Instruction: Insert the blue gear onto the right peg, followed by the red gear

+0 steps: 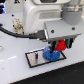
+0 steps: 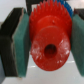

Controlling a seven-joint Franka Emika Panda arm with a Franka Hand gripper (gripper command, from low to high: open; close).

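Observation:
The red gear (image 1: 60,46) hangs just above the grey black-edged plate (image 1: 33,59), with my gripper (image 1: 60,44) shut on it. In the wrist view the red gear (image 2: 48,42) fills the middle, its centre hole showing, squeezed between the two teal pads (image 2: 21,42) of my gripper (image 2: 50,44). The blue gear (image 1: 50,54) lies flat on the plate's end toward the exterior view's right, just below and beside the red one. A blue toothed edge (image 2: 64,7) shows behind the red gear. The right peg is hidden.
The plate rests on a white table (image 1: 15,72). A black cable (image 1: 15,34) runs from the exterior view's left to the grey gripper housing below the arm's white body (image 1: 47,17), which fills the upper part of that view.

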